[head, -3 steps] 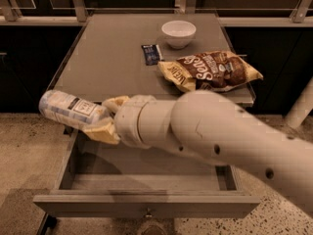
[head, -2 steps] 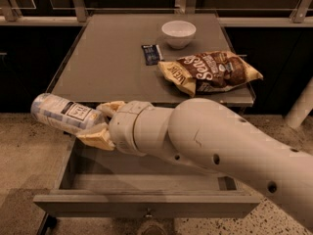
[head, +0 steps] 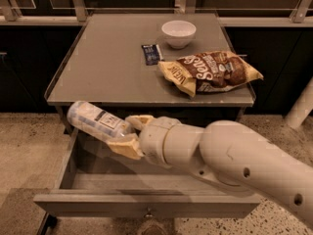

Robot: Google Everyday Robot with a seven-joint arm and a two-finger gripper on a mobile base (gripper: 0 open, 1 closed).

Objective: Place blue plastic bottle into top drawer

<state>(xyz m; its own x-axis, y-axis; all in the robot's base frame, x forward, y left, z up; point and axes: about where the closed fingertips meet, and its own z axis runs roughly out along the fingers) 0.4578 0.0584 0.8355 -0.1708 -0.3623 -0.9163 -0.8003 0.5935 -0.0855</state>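
Gripper [head: 128, 134] at the end of the pale arm is closed on one end of the blue plastic bottle [head: 95, 121]. The bottle's free end points to ten o'clock, and it hangs in the air over the left rear of the open top drawer [head: 146, 202]. At twelve o'clock stands the table [head: 105, 72], bearing a dark blue packet [head: 152, 54], a white bowl [head: 178, 32] and, toward two o'clock, a chip bag [head: 211, 72].

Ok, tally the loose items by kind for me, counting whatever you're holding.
Bottles: 1, the blue plastic bottle, held by the end effector above the open top drawer.
Bowls: 1, the white bowl on the table.
Bags: 1, the chip bag.
Packets: 1, the dark blue packet.
Total: 4.
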